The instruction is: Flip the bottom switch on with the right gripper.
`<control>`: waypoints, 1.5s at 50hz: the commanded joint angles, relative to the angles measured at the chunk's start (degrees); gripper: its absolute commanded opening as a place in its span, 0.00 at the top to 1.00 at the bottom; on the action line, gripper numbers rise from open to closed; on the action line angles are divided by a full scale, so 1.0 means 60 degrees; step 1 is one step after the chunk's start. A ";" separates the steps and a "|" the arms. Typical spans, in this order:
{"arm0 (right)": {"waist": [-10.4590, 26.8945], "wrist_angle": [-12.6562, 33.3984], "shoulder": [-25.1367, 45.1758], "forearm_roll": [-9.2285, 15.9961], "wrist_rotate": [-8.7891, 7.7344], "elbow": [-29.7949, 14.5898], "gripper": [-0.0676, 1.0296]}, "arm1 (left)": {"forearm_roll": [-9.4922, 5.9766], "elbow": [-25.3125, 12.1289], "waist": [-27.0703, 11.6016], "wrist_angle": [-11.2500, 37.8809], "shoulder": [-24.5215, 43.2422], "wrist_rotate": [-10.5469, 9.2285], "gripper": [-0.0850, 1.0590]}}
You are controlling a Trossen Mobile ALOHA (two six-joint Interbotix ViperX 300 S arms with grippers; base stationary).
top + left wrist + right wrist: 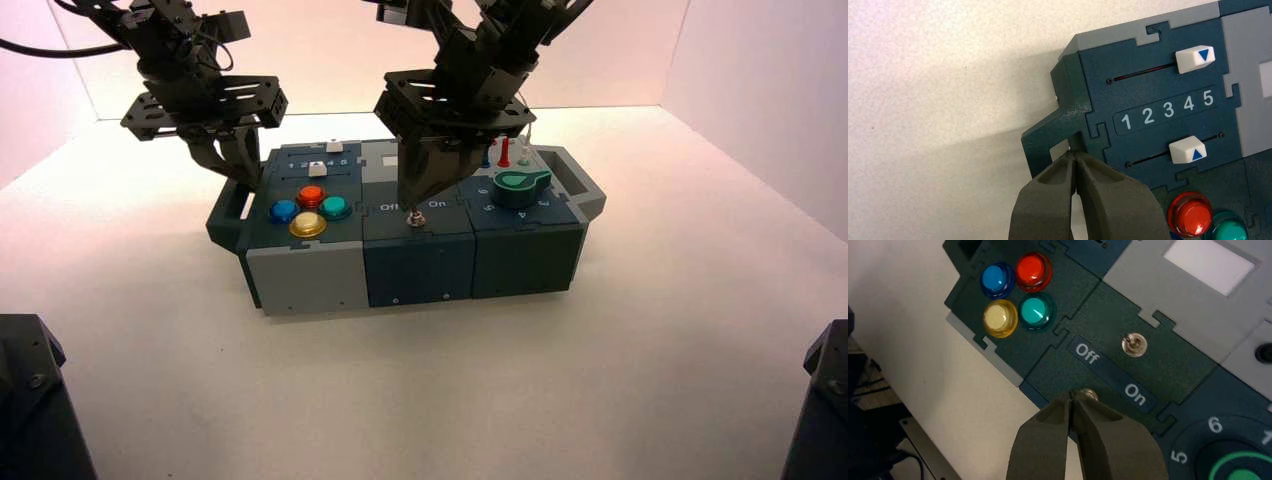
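The bottom switch (415, 217) is a small silver toggle on the box's dark middle panel, near the front edge, below the white "Off" and "On" lettering. In the right wrist view only its round nut (1091, 394) shows. My right gripper (410, 204) is shut, with its tips (1071, 395) right at the switch on its "Off" side and covering the lever. I cannot tell which way the lever leans. My left gripper (240, 176) is shut and empty, and reaches down into the opening of the box's left handle (1048, 142).
A second silver toggle (1134, 345) sits behind the lettering. Blue, red, yellow and teal buttons (1015, 292) lie on the left part. Two white sliders (1188, 150) with numbers 1 to 5 are behind them. A green knob (522, 186) and upright wires (504, 152) are on the right.
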 commanded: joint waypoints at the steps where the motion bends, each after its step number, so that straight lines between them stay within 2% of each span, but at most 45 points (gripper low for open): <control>1: -0.0835 -0.0176 -0.0513 -0.0088 -0.0015 0.0117 0.96 | 0.0029 -0.0029 0.0044 -0.0029 -0.0220 0.0015 0.95; 14: -0.1274 -0.0190 -0.1040 -0.0190 -0.0015 0.0527 0.96 | 0.0044 -0.0015 0.0044 -0.0044 -0.0249 0.0015 0.95; 35: -0.1260 -0.0059 -0.1230 -0.0220 0.0015 0.0483 0.96 | 0.0044 0.0000 0.0044 -0.0044 -0.0249 0.0015 0.95; 52: -0.1011 0.0103 -0.1274 -0.0117 0.0015 0.0337 0.96 | 0.0044 -0.0044 0.0044 -0.0073 -0.0249 0.0000 0.95; 60: -0.1025 0.0103 -0.1641 -0.0190 -0.0015 0.0190 0.96 | 0.0044 -0.0044 0.0044 -0.0103 -0.0264 0.0000 0.95; 75: -0.1597 0.0103 -0.2402 -0.0234 -0.0015 0.0220 0.96 | 0.0044 -0.0044 0.0044 -0.0117 -0.0278 0.0000 0.95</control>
